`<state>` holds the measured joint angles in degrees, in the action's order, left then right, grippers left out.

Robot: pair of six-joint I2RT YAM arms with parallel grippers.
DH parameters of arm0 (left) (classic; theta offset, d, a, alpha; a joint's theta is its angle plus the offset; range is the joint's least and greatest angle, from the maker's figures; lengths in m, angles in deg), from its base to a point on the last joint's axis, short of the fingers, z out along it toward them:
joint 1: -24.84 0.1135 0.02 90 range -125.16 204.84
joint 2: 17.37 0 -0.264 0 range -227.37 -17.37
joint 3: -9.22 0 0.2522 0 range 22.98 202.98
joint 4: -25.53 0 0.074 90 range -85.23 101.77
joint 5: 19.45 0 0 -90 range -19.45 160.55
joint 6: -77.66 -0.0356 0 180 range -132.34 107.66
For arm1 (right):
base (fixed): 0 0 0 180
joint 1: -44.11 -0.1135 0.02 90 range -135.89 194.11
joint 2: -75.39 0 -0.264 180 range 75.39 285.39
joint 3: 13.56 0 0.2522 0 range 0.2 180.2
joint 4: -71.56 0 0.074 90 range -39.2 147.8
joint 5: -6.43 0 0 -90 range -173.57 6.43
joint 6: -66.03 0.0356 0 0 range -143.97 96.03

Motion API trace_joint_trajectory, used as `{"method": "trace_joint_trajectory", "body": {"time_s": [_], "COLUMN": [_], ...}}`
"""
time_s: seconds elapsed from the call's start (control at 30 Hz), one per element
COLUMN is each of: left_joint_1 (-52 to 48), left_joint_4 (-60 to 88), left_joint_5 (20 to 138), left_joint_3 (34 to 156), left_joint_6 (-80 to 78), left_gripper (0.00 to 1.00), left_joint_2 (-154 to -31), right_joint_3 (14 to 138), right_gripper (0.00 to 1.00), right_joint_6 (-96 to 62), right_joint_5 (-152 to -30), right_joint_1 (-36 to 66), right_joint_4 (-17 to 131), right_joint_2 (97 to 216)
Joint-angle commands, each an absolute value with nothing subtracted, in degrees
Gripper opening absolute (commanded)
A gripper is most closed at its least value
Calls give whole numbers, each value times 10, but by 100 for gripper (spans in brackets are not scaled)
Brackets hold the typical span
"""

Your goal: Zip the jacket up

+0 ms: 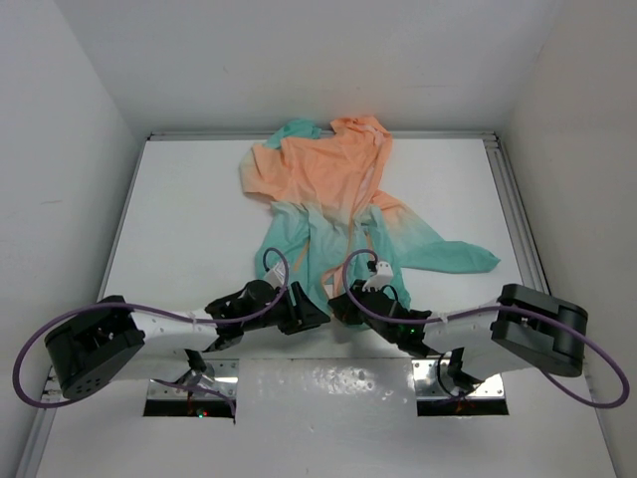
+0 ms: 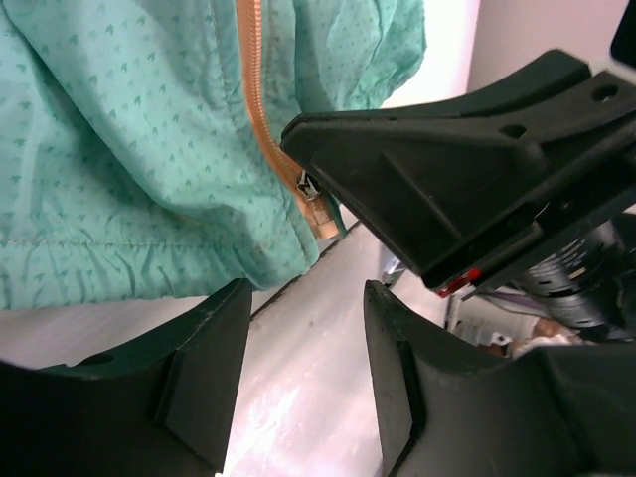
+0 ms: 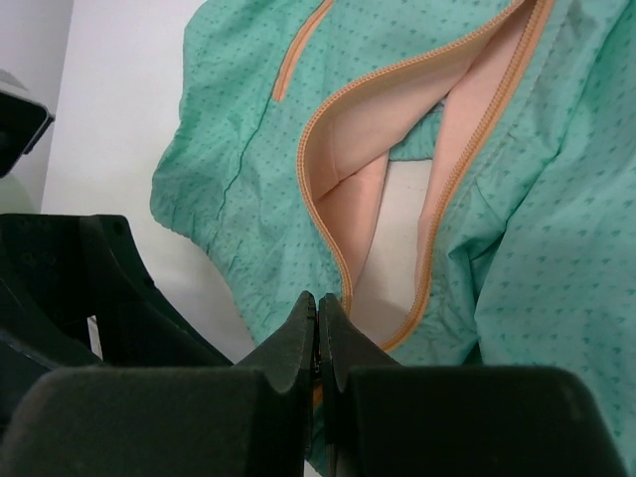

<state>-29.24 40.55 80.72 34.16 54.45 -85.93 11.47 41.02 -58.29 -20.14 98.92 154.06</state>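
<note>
The jacket (image 1: pixel 328 189) lies flat on the white table, peach hood end far, teal hem near the arms. Its orange zipper (image 3: pixel 328 129) is open in a narrow V, with peach lining showing. My right gripper (image 3: pixel 318 306) is shut at the zipper's bottom end on the hem; in the left wrist view its black finger (image 2: pixel 447 169) meets the small metal slider (image 2: pixel 310 188). My left gripper (image 2: pixel 306 298) is open and empty, just below the teal hem (image 2: pixel 149 248) left of the zipper. In the top view both grippers, left (image 1: pixel 320 316) and right (image 1: pixel 336 304), sit tip to tip at the hem.
White walls enclose the table, with a metal rail (image 1: pixel 513 199) along its right edge. One teal sleeve (image 1: pixel 448 254) stretches right. Purple cables loop beside both arm bases. The left arm's black body (image 3: pixel 60 288) sits close beside the right gripper.
</note>
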Motion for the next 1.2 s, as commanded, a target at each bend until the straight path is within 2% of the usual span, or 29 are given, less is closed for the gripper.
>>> {"method": "trace_joint_trajectory", "body": {"time_s": [0.0,0.23,0.33,0.53,1.17], "left_joint_1": [-302,-302,-302,-302,-302], "left_joint_4": [466,453,452,450,475], "left_joint_5": [797,778,781,788,792], "left_joint_3": [335,344,342,347,369], "left_joint_6": [578,585,586,583,557], "left_gripper": [47,45,37,33,31], "left_joint_2": [-860,-858,-860,-872,-923], "right_joint_3": [117,103,105,125,123], "right_gripper": [0,0,0,0,0], "right_joint_6": [369,348,342,325,302], "right_joint_5": [-578,-605,-610,-626,-670], "right_joint_1": [-200,-200,-200,-200,-200], "right_joint_4": [988,1016,1011,969,955], "right_joint_2": [1521,1512,1506,1482,1460]}}
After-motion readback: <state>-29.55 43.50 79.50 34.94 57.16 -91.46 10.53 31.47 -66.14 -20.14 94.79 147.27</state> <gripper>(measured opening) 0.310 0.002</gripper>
